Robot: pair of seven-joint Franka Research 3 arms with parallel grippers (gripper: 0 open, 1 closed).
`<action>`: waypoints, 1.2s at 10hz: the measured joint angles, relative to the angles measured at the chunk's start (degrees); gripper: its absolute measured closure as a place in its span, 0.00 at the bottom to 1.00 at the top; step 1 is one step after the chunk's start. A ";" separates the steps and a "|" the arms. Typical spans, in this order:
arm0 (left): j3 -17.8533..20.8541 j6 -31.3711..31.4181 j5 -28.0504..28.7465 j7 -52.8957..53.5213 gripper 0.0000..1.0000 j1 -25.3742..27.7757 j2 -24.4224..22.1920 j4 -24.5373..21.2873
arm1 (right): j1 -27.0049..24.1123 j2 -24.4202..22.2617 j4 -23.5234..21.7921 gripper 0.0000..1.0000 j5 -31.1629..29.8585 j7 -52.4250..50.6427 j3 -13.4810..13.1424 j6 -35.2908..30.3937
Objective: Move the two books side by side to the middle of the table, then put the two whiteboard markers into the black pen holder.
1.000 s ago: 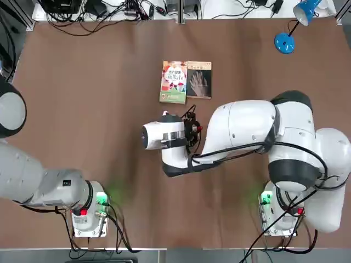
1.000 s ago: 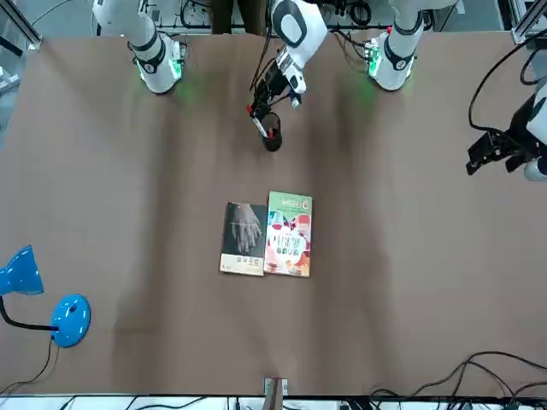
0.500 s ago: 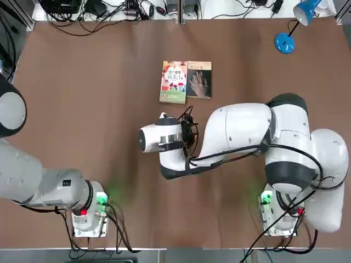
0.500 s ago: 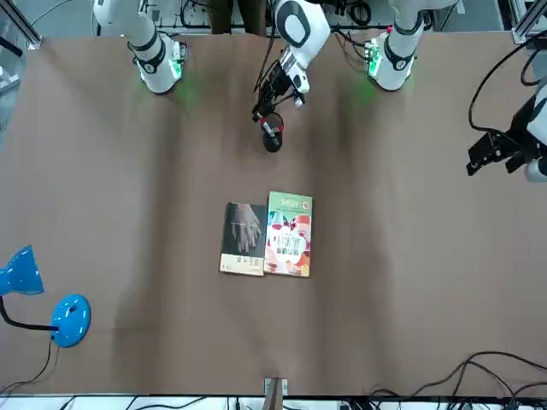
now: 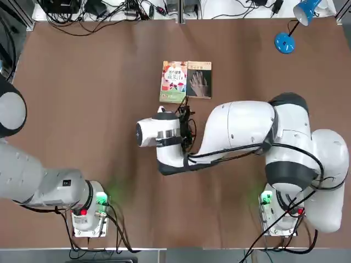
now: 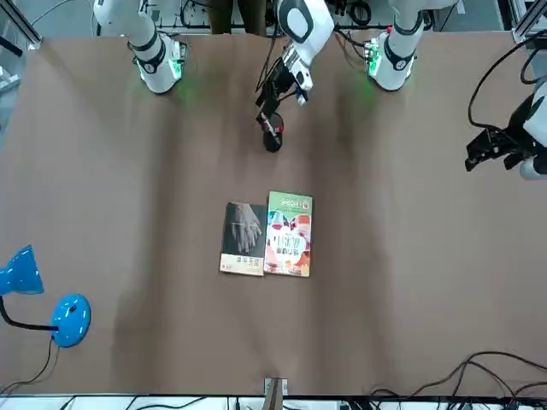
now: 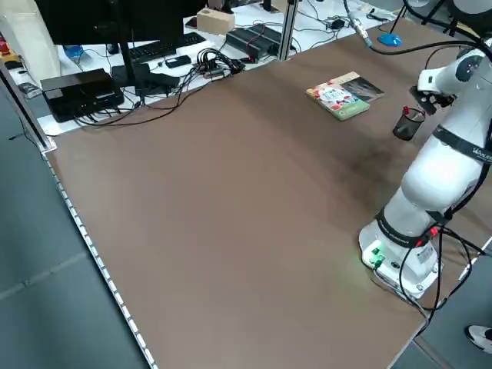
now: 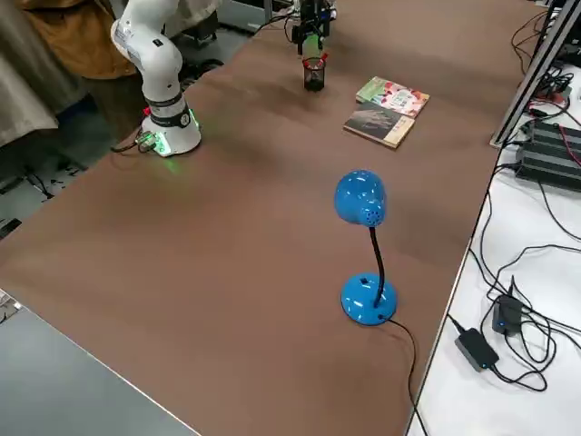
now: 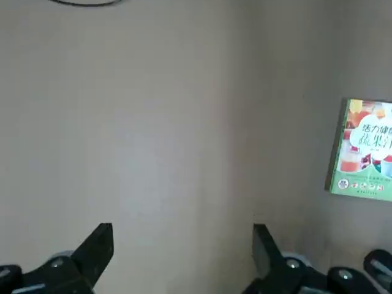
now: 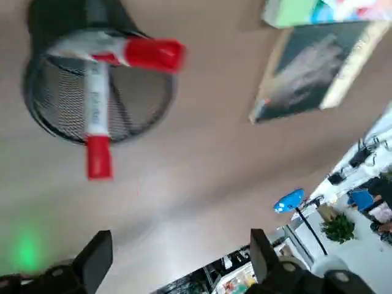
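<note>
Right gripper (image 10: 182,236) near mesh pen holder (image 7: 408,125), left gripper (image 9: 182,229) idle at desk's (image 5: 88,109) left (both jaws spread); whiteboard markers (image 10: 97,110) look light, stiff: pinch mid-barrel.

Red caps (image 10: 99,157) — blue lamp (image 8: 368,298) — brown tabletop (image 8: 227,254)

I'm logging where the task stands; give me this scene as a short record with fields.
books: colourful book and dark book side by side on the table
markers: both in the pen holder, red caps sticking out over the rim
right gripper: open, empty, by the pen holder
left gripper: open, empty, off at the table's left side
other: blue lamp on the table
</note>
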 joint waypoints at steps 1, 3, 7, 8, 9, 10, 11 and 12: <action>-0.12 -1.34 0.00 0.33 0.00 -0.02 -0.01 0.13 | -1.14 -1.59 2.48 0.01 -0.02 -1.19 -0.27 -2.57; -0.42 -4.02 0.00 1.14 0.00 -0.15 -0.20 0.35 | -7.19 -6.63 5.68 0.01 -0.01 -3.25 -0.64 -4.44; -0.45 -3.64 0.00 0.61 0.00 -0.23 -0.18 0.51 | -29.12 -15.88 7.55 0.01 7.67 -4.47 -1.05 -3.91; -0.45 -2.70 0.00 -0.29 0.00 -0.25 -0.15 0.52 | -34.34 -16.71 7.87 0.01 9.87 -4.52 -1.07 -3.01; -0.45 -2.06 0.05 -0.96 0.00 -0.26 -0.11 0.52 | -39.11 -16.86 8.58 0.01 13.35 -4.39 -1.08 -1.98; -0.44 -1.76 0.08 -1.15 0.00 -0.24 -0.09 0.52 | -43.88 -16.83 9.36 0.01 17.08 -4.36 -1.06 -1.32; -0.41 -1.60 0.12 -1.16 0.00 -0.21 -0.07 0.52 | -48.38 -16.80 9.90 0.01 20.43 -4.32 -1.06 0.10; -0.40 -1.59 0.15 -1.16 0.00 -0.19 -0.06 0.52 | -52.70 -16.75 10.08 0.01 23.60 -4.25 -1.06 2.47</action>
